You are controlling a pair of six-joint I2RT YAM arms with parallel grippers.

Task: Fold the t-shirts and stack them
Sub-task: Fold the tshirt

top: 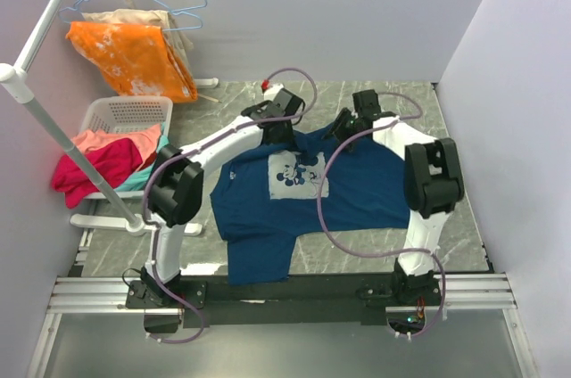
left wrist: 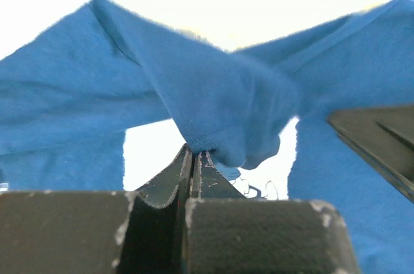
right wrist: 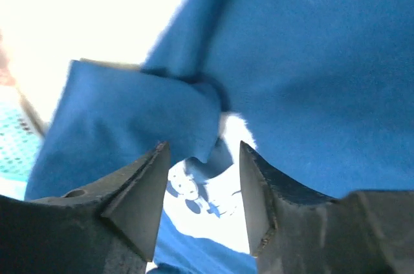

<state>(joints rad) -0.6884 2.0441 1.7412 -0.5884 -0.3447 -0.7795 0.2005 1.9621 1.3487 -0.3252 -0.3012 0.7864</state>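
A navy blue t-shirt (top: 357, 186) with a pale square cartoon-mouse print (top: 299, 175) lies partly spread on the table, one sleeve near the front edge. My left gripper (top: 278, 139) is shut on a bunch of the shirt's cloth (left wrist: 220, 103) at its back edge, just behind the print. My right gripper (top: 343, 139) is open just above the shirt's upper edge; its fingers (right wrist: 139, 190) stand apart with the shirt's cloth (right wrist: 304, 61) and print behind them, nothing between them.
A white laundry basket (top: 125, 115) with red and pink clothes (top: 94, 164) stands at the left. An orange garment (top: 134, 57) hangs on a white rack (top: 53, 119) at the back left. Grey marble table (top: 464, 235), white walls around.
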